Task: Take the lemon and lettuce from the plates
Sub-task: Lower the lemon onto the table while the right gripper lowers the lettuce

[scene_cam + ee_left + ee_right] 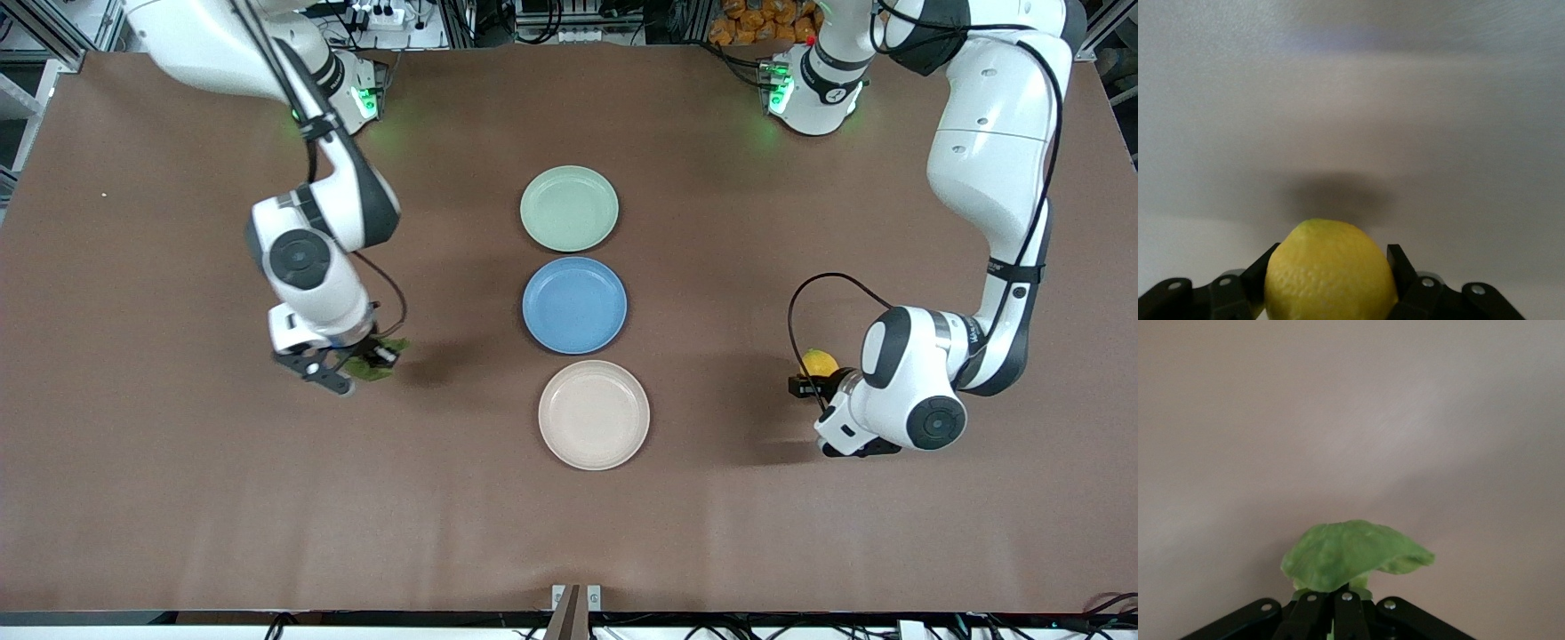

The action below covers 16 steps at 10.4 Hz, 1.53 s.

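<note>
My left gripper (811, 380) is shut on the yellow lemon (819, 363) and holds it over the bare table toward the left arm's end; in the left wrist view the lemon (1330, 272) sits between the fingers (1399, 267). My right gripper (378, 360) is shut on the green lettuce (372, 366) over the bare table toward the right arm's end; in the right wrist view the leaf (1351, 555) droops from the pinched fingertips (1341, 608). The mint green plate (569, 208) and the beige plate (594, 414) are empty.
An empty blue plate (574, 304) lies between the mint and beige plates in the middle of the brown table (178, 498). Both arm bases stand along the table's edge farthest from the front camera.
</note>
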{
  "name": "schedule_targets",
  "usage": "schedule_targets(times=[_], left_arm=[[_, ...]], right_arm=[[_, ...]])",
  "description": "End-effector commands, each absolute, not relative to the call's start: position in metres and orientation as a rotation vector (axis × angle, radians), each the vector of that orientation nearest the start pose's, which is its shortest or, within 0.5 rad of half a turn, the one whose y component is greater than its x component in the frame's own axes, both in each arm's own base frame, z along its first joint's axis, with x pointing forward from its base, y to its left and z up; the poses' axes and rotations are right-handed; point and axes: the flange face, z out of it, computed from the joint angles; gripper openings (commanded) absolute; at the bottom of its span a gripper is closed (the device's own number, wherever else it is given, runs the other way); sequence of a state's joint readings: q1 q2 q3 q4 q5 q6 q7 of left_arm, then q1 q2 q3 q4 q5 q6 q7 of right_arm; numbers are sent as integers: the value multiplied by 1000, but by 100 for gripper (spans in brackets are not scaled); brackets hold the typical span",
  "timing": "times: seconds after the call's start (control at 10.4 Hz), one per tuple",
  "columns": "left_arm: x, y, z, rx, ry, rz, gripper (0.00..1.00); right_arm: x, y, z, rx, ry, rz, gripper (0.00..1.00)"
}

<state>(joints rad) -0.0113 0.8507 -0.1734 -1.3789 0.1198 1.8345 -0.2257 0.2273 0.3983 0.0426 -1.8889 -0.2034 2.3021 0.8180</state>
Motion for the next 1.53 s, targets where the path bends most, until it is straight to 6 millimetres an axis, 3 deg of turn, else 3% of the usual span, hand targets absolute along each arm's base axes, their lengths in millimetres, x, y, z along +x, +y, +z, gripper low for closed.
schedule_targets(times=[0.0, 0.19, 0.29, 0.38, 0.48, 0.77, 0.96, 1.05, 1.15, 1.25, 1.44], left_arm=[[682, -84, 172, -3017, 23, 571, 38], [683, -80, 170, -3018, 28, 564, 40], [684, -79, 169, -3020, 26, 559, 42], [685, -72, 170, -3021, 13, 557, 61], [686, -71, 174, -3021, 9, 550, 100], [691, -70, 199, -3022, -7, 513, 100], [690, -69, 215, -3003, -9, 561, 100], [690, -68, 222, -3000, -11, 558, 100], [689, -66, 228, -2995, -15, 568, 100], [687, -67, 238, -2992, -16, 577, 100], [690, -69, 267, -2994, -15, 551, 100]], right_arm=[[625, 102, 304, -3203, 565, -114, 0], [621, 70, 302, -3222, 536, -8, 0], [619, 65, 300, -3223, 546, 5, 0], [615, 51, 297, -3219, 560, 10, 0], [615, 43, 301, -3218, 513, 9, 0], [608, -11, 303, -3134, 401, 75, 0], [600, -23, 296, -3134, 380, 108, 0], [599, -23, 297, -3135, 380, 110, 38], [599, -22, 300, -3135, 378, 103, 91], [599, -18, 307, -3137, 366, 91, 100], [596, -6, 322, -3144, 346, 102, 100]])
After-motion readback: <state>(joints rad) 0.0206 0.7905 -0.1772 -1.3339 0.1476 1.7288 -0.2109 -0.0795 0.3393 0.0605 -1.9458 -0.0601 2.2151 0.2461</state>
